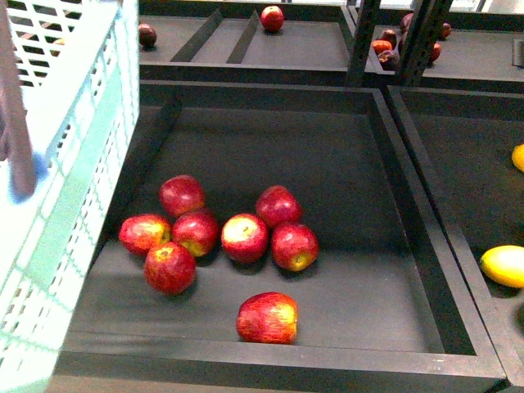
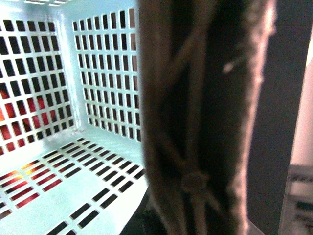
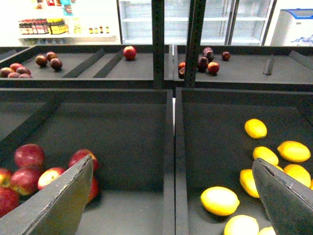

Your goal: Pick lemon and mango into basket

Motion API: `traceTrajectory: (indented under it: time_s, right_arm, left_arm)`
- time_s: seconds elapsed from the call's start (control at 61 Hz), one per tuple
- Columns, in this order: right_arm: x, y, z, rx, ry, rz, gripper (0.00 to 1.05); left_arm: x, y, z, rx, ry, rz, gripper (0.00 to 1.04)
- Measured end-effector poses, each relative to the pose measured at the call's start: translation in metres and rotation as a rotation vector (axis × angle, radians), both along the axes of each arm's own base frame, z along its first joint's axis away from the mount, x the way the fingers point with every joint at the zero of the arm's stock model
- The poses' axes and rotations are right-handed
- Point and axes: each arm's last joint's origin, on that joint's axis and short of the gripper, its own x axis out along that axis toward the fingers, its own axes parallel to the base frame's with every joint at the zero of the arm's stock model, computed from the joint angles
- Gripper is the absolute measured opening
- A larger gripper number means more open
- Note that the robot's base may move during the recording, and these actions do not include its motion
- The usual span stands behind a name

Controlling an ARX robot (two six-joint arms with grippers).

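The pale aqua basket (image 1: 78,155) hangs at the far left of the front view, its brown handle (image 2: 195,122) filling the left wrist view. My left gripper is shut on that handle, its fingers hidden behind it. The basket's slotted floor (image 2: 54,196) holds nothing. Several lemons lie in the right-hand bin, one close (image 3: 220,200), others farther back (image 3: 256,128). Two yellow fruits (image 1: 505,266) show at the front view's right edge. My right gripper (image 3: 173,196) is open, above the divider between the apple bin and the lemon bin. The mango is out of view.
Several red apples (image 1: 246,237) lie in the middle bin, whose black wall (image 1: 413,205) separates it from the lemon bin. Dark upright posts (image 1: 409,41) stand behind. Back bins hold a few red and dark fruits (image 1: 273,18).
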Motion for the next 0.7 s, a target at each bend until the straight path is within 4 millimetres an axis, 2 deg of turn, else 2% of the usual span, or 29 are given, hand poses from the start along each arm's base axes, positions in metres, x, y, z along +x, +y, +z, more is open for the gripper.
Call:
traceTrajectory:
  time_s: [0.098,0.213,0.36,0.442,0.59,0.705]
  right_arm:
    - [0.0,0.0,0.0,0.0,0.0,0.0,0.96]
    - [0.0,0.0,0.0,0.0,0.0,-0.001,0.96]
    - [0.0,0.0,0.0,0.0,0.0,-0.002,0.96]
    - [0.0,0.0,0.0,0.0,0.0,-0.001,0.96]
    - [0.0,0.0,0.0,0.0,0.0,-0.002,0.96]
    - [0.0,0.0,0.0,0.0,0.0,-0.004,0.96]
  left_arm:
    - [0.025,-0.008,0.002,0.261,0.08,-0.23,0.05]
    - [0.072,-0.022,-0.01,0.461,0.11,-0.405,0.05]
    - [0.12,-0.051,-0.012,0.482,0.078,-0.553,0.05]
    - [0.142,-0.082,-0.015,0.442,0.049,-0.679,0.05]
    - [0.156,-0.13,-0.021,0.364,0.025,-0.837,0.05]
    - [0.147,-0.169,-0.02,0.256,-0.009,-0.964,0.05]
